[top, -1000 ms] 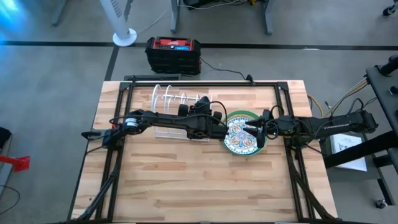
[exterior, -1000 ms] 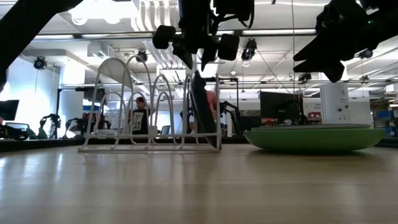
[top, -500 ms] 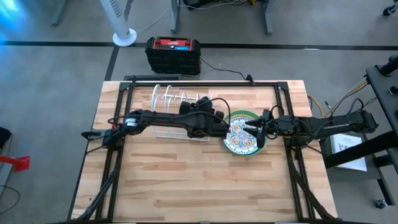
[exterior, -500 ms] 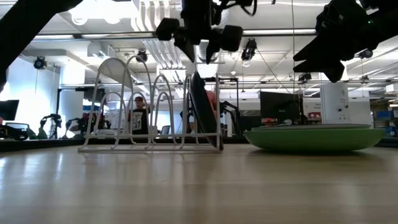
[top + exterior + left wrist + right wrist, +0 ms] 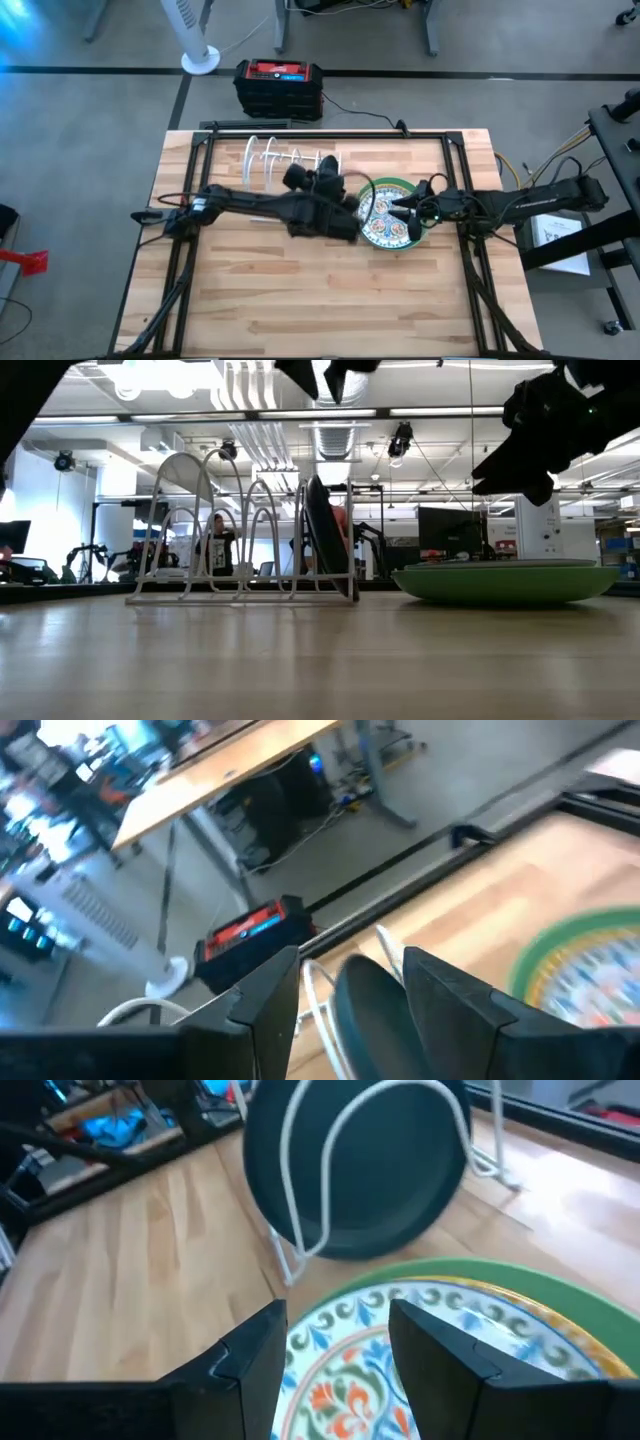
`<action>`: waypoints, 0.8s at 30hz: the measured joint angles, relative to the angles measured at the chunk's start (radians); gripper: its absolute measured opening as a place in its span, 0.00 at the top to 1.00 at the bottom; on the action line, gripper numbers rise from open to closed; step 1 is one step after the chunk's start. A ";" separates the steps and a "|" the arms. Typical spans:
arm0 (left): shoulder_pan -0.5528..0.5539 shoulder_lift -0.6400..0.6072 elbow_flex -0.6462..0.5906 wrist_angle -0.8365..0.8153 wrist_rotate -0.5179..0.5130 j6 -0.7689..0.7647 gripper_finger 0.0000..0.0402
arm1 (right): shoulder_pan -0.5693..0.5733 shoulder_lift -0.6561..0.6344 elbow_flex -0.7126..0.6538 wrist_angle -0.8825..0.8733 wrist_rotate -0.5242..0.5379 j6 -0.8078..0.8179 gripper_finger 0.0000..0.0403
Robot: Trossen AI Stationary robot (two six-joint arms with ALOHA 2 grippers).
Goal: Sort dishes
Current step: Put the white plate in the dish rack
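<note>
White wire rack (image 5: 290,160) stands at the left rear of the desk (image 5: 300,300), and one dark teal plate (image 5: 355,1165) is already seated upright in its end slot, the slot nearest the stack; the low view shows it on edge between the last hoops. The remaining slots appear unfilled.

Left gripper (image 5: 345,215) sits above the desk just in front of the rack and close to the stack's near rim. Its wrist view shows the fingers (image 5: 440,995) spread apart with nothing between them, the teal plate and rack wires visible beyond.

To the right of the rack lies the stack: a white plate with blue floral pattern (image 5: 390,222) on top of a light green plate (image 5: 505,580), both flat on the desk. Whether a mustard-yellow plate lies between or beneath them cannot be determined, though a yellow band shows at the patterned plate's edge in the right wrist view.

Right gripper (image 5: 403,208) hovers over the patterned plate, its jaws parted and holding nothing; the plate's decorated face shows directly below the fingers (image 5: 440,1355).

Assessment: one dish racked, at least two still stacked. Neither arm holds a dish at present. The patterned plate appears to be the next candidate, as it lies uppermost and both grippers are close to it.
</note>
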 joint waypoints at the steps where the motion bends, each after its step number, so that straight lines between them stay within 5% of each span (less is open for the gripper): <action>1: -0.021 0.000 0.000 0.000 0.001 0.014 0.58 | 0.000 0.021 -0.006 0.048 -0.001 -0.001 0.59; 9: -0.162 0.001 -0.001 -0.035 0.004 0.010 0.58 | 0.001 0.231 0.030 0.281 -0.011 -0.054 0.60; 16: -0.259 0.001 -0.022 -0.035 -0.067 -0.007 0.58 | 0.001 0.332 0.086 0.263 -0.011 -0.070 0.60; 24: -0.326 -0.053 -0.188 -0.035 -0.106 -0.201 0.59 | 0.001 0.268 0.089 0.082 -0.057 -0.050 0.62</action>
